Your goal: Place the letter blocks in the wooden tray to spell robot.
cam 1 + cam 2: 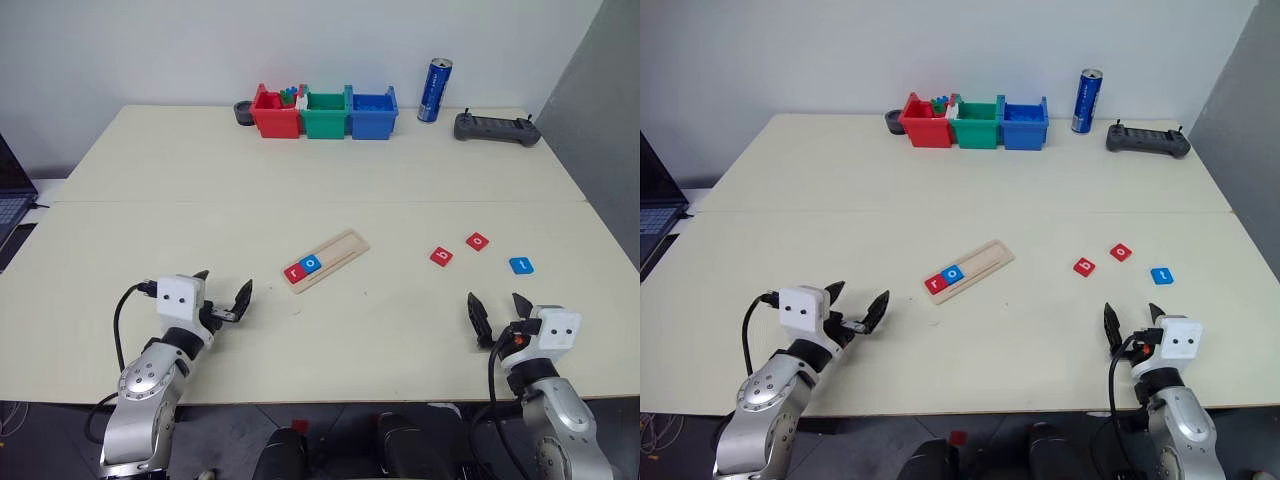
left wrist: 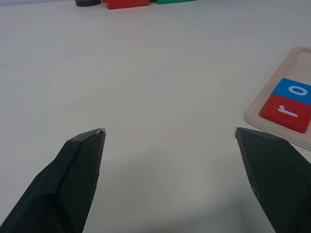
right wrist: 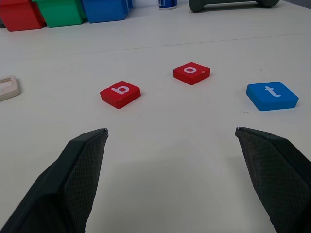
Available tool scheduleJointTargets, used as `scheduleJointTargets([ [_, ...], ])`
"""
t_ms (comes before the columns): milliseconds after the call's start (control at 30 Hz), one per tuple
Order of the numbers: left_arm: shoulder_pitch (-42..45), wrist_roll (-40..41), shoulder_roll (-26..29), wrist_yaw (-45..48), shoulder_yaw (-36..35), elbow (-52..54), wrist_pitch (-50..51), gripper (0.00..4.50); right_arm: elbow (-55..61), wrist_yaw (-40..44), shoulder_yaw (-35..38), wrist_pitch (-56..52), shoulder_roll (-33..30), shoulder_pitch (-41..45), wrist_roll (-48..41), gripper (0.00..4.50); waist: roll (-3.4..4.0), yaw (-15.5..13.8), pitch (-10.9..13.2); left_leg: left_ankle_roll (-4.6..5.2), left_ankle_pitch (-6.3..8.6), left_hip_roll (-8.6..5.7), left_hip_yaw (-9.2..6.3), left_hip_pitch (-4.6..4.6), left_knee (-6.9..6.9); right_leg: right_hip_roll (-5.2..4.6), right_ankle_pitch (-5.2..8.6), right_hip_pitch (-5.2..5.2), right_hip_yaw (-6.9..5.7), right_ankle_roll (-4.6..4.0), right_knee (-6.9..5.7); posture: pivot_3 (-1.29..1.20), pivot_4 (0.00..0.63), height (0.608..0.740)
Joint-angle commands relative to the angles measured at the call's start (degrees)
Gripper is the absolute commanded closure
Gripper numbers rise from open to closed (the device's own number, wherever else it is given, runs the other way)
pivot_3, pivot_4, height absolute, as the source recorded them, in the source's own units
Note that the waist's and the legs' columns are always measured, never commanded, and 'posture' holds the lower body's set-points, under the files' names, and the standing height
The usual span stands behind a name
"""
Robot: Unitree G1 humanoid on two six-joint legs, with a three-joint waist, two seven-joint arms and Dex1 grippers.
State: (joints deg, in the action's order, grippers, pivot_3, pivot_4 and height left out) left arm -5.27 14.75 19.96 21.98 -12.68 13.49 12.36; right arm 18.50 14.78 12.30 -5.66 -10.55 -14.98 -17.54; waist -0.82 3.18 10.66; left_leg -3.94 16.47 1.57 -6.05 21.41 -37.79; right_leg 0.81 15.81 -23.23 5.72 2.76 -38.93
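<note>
Robot lab: bare cream table (image 1: pixel 180 190), plain white wall, handheld controller (image 1: pixel 497 128), laptop (image 1: pixel 12 195).

I see a matt cream table (image 1: pixel 200 180), smooth. Wooden tray (image 1: pixel 345 246) is pale unfinished wood. Letter blocks (image 3: pixel 120 94) look smooth, slightly satin painted. 3 bins (image 1: pixel 325 115) are glossy plastic. Can (image 1: pixel 434 90) is shiny metal. My fingers (image 3: pixel 77 179) are black, finely textured.

My table (image 1: pixel 200 190) is plain cream. The pale wooden tray (image 1: pixel 345 246) holds a red "r" block (image 1: pixel 295 271) and a blue "o" block (image 1: pixel 311 263), letters white. Loose: a red "b" block (image 3: pixel 120 93), a red "o" block (image 3: pixel 191 73), a blue "t" block (image 3: pixel 271 95). My tools' fingers (image 2: pixel 77 170) are black.
</note>
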Motion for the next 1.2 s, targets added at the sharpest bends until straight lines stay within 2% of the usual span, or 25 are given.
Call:
scheduleJointTargets([
  [33, 0.15, 0.44, 0.61, 0.72, -0.46, 0.54, -1.05, 0.0, 2.37, 0.62, 0.9, -0.41, -1.09, 0.68, -1.13, 0.04, 0.0, 0.0, 0.0, 0.0, 0.0, 0.0, 0.0, 0.0, 0.0, 0.0, 0.0, 0.0, 0.0, 0.0, 0.0, 0.0, 0.15, 0.74],
  [233, -0.97, 5.33, 2.77, 7.89, -0.02, 1.81, 0.56, 0.0, 3.59, 1.72, 0.8, -4.47, -3.88, 3.49, -2.91, 0.04, 0.0, 0.06, 0.0, 0.0, 0.0, 0.0, 0.01, -0.01, 0.0, 0.0, 0.0, 0.0, 0.0, 0.0, 0.0, 0.0, 0.15, 0.74],
  [400, 0.01, 5.92, 5.73, 12.18, 0.9, 1.22, 1.46, 0.0, 5.59, 5.63, 0.13, -10.31, -8.76, 5.7, -5.51, 0.04, 0.0, 0.05, 0.01, 0.0, 0.0, -0.01, 0.0, 0.01, 0.0, 0.0, 0.0, 0.0, -0.01, 0.0, 0.0, 0.0, 0.15, 0.74],
  [600, 3.0, 4.37, 7.96, 13.46, 3.1, 0.36, 3.34, 0.0, 5.3, 5.72, 2.49, -17.54, -11.05, 8.48, -10.47, 0.04, -0.01, 0.05, 0.01, 0.01, 0.0, -0.01, -0.02, 0.01, 0.0, 0.01, 0.0, 0.0, -0.02, 0.0, 0.0, 0.0, 0.15, 0.74],
  [767, 5.91, 3.06, 9.42, 14.29, 4.54, -1.52, 4.36, 0.0, 4.09, 6.71, 3.86, -16.88, -11.74, 7.84, -10.49, 0.04, -0.01, 0.03, 0.01, 0.01, 0.0, -0.01, -0.02, 0.03, 0.0, 0.01, 0.0, 0.0, -0.02, 0.0, 0.01, 0.0, 0.15, 0.74],
  [1033, 13.09, 2.35, 11.25, 16.41, 7.7, -5.81, 8.19, 0.0, 4.02, 13.05, 4.82, -13.4, -13.38, 4.6, -10.69, 0.04, -0.02, 0.02, 0.02, 0.01, 0.0, -0.01, -0.03, 0.03, 0.0, 0.01, 0.0, 0.0, -0.05, 0.0, 0.01, 0.0, 0.15, 0.74],
  [1200, 16.51, 1.62, 11.58, 18.65, 10.68, -8.52, 10.02, 0.0, 3.91, 13.22, 6.15, -13.45, -13.56, 4.96, -11.34, 0.04, -0.02, 0.04, 0.02, 0.01, 0.0, -0.01, -0.04, 0.03, 0.0, 0.02, 0.0, 0.0, -0.05, 0.0, 0.0, 0.0, 0.15, 0.74],
])
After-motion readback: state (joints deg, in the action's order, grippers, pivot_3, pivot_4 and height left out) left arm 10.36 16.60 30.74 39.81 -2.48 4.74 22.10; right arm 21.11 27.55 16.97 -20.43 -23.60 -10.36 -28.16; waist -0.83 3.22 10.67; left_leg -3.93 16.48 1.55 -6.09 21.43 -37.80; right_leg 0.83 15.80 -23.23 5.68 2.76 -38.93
